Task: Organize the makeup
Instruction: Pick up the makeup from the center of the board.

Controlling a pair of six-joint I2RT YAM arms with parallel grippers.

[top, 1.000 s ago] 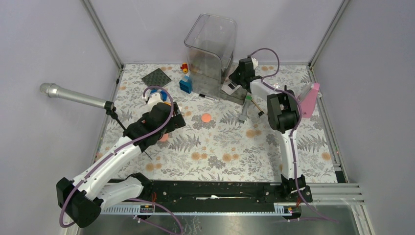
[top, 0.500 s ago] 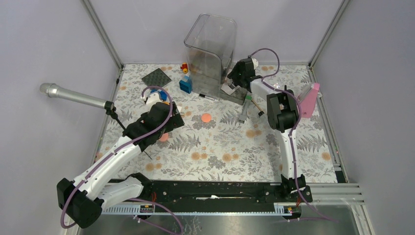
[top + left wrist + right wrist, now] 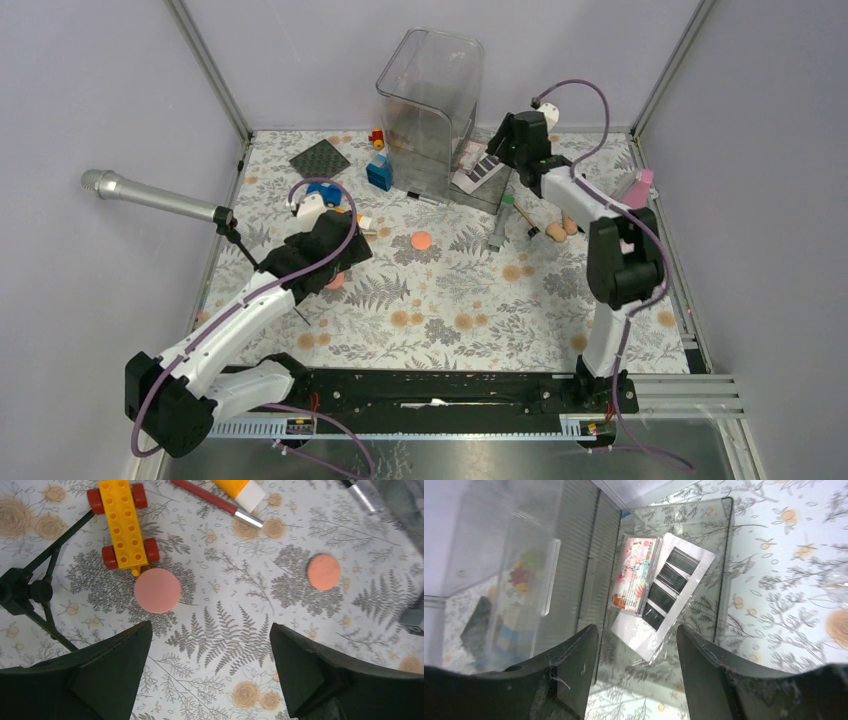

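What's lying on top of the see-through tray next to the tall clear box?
A white palette with dark squares and a pink picture strip lies on the tray. The flowery cloth shows through it. The right tool has black fingers that cover part of the tray.

Left gripper, jaws spread wide: you've got bare mat under and just ahead. The near coral disc sits right at the tail of the yellow toy car, and the mic stand legs crowd your left. The mat runs free rightward to the second coral disc. Right gripper: the clear bin wall blocks you left of the white palette. Mat lies free on its right.
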